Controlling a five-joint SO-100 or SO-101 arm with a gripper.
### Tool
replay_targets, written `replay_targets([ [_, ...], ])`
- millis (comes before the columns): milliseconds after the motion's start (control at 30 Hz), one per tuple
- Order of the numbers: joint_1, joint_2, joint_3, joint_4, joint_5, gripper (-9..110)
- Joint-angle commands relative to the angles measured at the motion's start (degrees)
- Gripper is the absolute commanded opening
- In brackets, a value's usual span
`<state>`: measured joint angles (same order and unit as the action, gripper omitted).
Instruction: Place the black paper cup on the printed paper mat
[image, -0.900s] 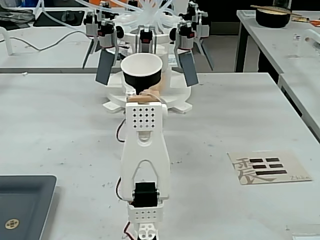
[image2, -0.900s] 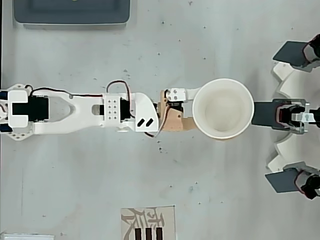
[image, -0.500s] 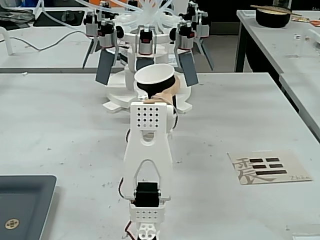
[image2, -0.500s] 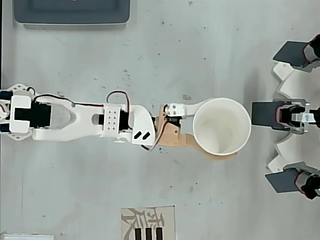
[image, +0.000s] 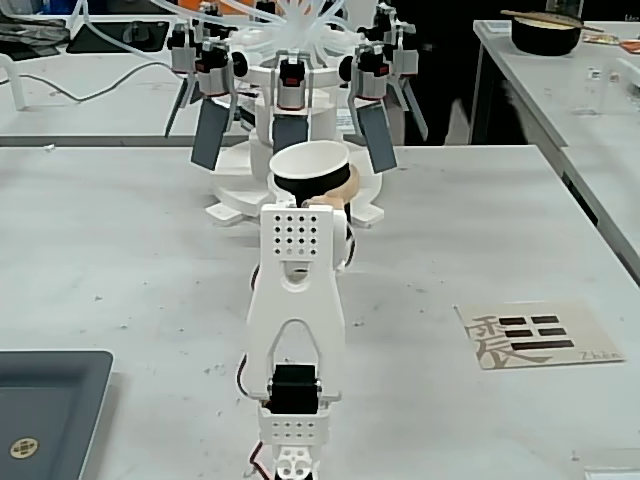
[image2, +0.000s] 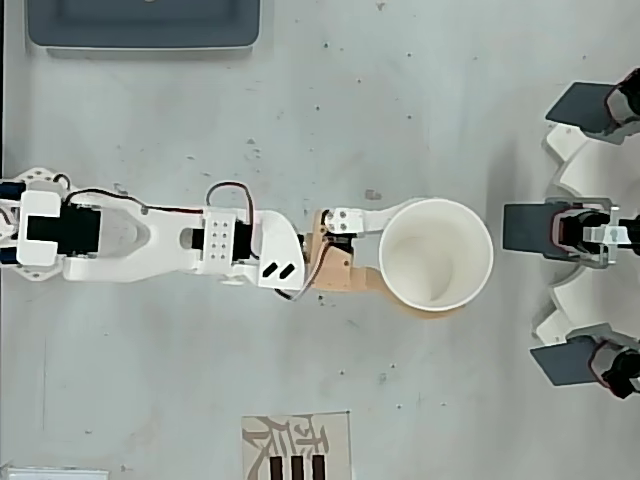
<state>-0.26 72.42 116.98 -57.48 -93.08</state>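
Across a pale grey, speckled table (image: 120, 250) stretches a white robot arm (image2: 150, 238), reaching away from its base toward a large white machine (image: 300, 110) with several dark paddle-like blades fanned around it. At the table's near left corner in the fixed view lies a dark grey tray (image: 50, 400) with a small round emblem.

Held at the arm's far end is the black paper cup (image: 311, 172), upright, black outside, with a white interior and a rolled white rim. From overhead the cup (image2: 436, 257) shows as a wide white circle just short of the machine. The gripper (image2: 385, 250) is clamped on the cup's wall: one white finger runs along one side and a tan finger hugs the other. Whether the cup's base touches the table cannot be told.

Well apart from the cup, the printed paper mat (image: 538, 336), a small beige sheet with black bars and a brush-style character, lies flat at the right in the fixed view; overhead, the mat (image2: 296, 446) sits at the bottom edge, beside the arm's middle.

Such a cup is probably very light and thin-walled, easily crushed or tipped. A gentle squeeze across the middle of its wall, below the stiffer rim, looks safest.
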Motion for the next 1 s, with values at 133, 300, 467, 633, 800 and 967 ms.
replay_targets([
  [133, 0.44, 8.79, 3.08, -1.32, 1.14, 14],
  [300, 0.44, 13.10, 6.77, -1.14, 2.55, 13],
  [467, 0.44, 19.34, 12.92, -0.53, 3.52, 13],
  [633, 0.53, 26.46, 19.42, 0.18, 3.96, 12],
  [800, 0.53, 33.49, 26.19, 0.44, 4.31, 12],
  [967, 0.53, 39.55, 31.90, 0.44, 4.39, 12],
])
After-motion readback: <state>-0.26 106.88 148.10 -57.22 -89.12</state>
